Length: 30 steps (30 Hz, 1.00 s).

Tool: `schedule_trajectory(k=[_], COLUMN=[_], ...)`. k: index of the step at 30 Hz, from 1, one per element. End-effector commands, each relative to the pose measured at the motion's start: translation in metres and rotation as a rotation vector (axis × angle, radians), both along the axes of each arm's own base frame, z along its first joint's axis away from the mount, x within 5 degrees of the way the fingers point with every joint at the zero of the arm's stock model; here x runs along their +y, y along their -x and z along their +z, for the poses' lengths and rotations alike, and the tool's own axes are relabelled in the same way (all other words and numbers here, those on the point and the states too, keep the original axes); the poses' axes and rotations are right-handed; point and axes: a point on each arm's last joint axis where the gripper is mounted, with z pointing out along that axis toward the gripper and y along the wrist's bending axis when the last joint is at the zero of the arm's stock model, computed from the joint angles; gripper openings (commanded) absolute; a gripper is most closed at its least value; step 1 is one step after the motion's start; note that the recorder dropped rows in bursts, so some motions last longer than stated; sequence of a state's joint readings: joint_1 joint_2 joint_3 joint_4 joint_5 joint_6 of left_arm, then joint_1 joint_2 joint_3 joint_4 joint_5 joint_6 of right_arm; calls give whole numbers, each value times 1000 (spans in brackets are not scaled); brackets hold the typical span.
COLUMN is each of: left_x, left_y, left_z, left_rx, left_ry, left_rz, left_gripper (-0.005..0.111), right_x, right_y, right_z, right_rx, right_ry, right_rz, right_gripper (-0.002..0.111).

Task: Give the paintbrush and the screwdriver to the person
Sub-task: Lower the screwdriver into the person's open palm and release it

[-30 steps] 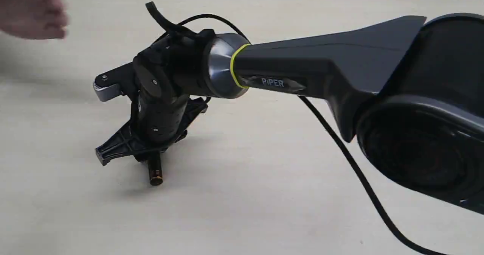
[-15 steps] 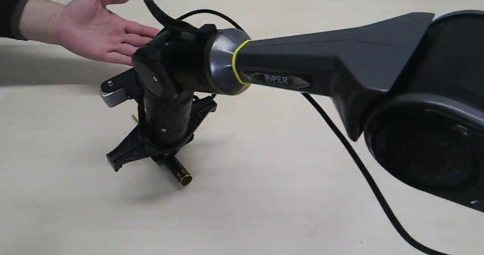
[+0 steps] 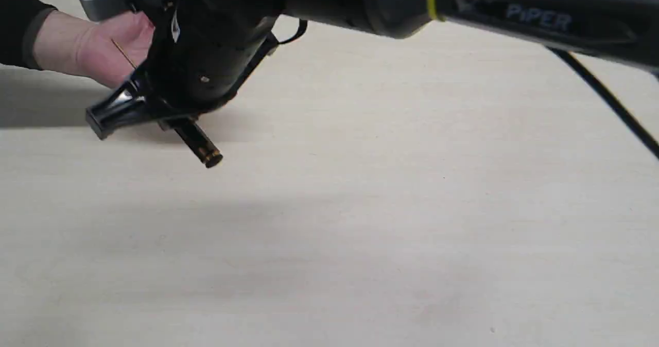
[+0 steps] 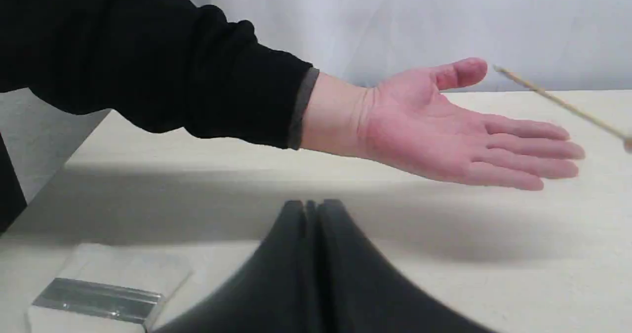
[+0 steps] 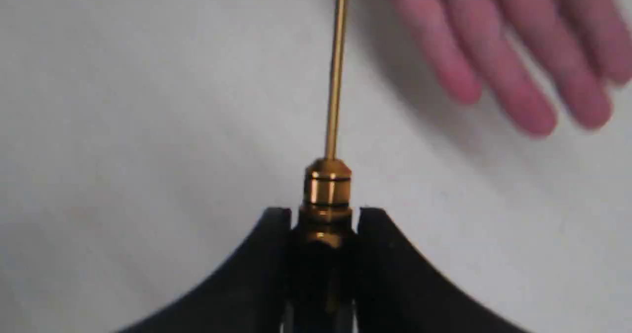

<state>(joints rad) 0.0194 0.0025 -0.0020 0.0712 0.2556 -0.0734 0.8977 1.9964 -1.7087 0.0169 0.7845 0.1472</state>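
I have the right gripper point(image 5: 323, 214) clamped on the screwdriver point(image 5: 328, 185) by its black handle, thin shaft over the person's open hand point(image 4: 444, 130), the left gripper point(image 4: 311, 205) pinched shut on nothing, and the paintbrush point(image 4: 98, 298) lying on the table point(image 3: 360, 233); I worry the tip jabs the palm or an early release drops it.

The screwdriver point(image 3: 198, 143) hangs tilted above the surface point(image 3: 360, 233) near its far left corner. Its black handle is clamped in the right gripper point(image 5: 323, 214), the gold-ringed butt points down, and the thin gold shaft slants up toward the person's hand point(image 4: 444, 130). That hand, bare with a dark sleeve cuff, reaches in from the left edge, flat and palm-up, with the shaft's tip just beside the fingers. The paintbrush point(image 4: 94, 298) lies flat on the surface, only its silver ferrule and pale bristles showing, blurred.
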Motion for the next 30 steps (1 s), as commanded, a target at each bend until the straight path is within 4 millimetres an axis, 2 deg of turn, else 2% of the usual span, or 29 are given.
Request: schedule_trajectory(k=[1, 6, 14, 19, 22, 27, 30], left_x=[-1, -1, -1, -1, -1, -1, -1], left_y=[0, 0, 0, 0, 0, 0, 0], left_z=[0, 0, 0, 0, 0, 0, 0], left_rx=[-5, -7, -7, -7, -7, -7, -9], left_ry=[6, 6, 6, 6, 6, 6, 4], left_rz=[-9, -9, -9, -9, -9, -9, -9], left_gripper=[0, 0, 0, 0, 0, 0, 0], right_x=[3, 14, 23, 28, 28, 24, 20], right_y=[-5, -20, -60, -70, -70, -67, -65], right_z=[15, 11, -27, -47, -50, -50, -48], right_rx=[-124, -223, -223, -210, -208, -182, -164], right_ry=[-76, -193, -182, -163, -150, -98, -57], right_rz=[21, 13, -37, -42, -34, -17, -10], right_gripper=[4, 4, 5, 6, 16, 43, 50])
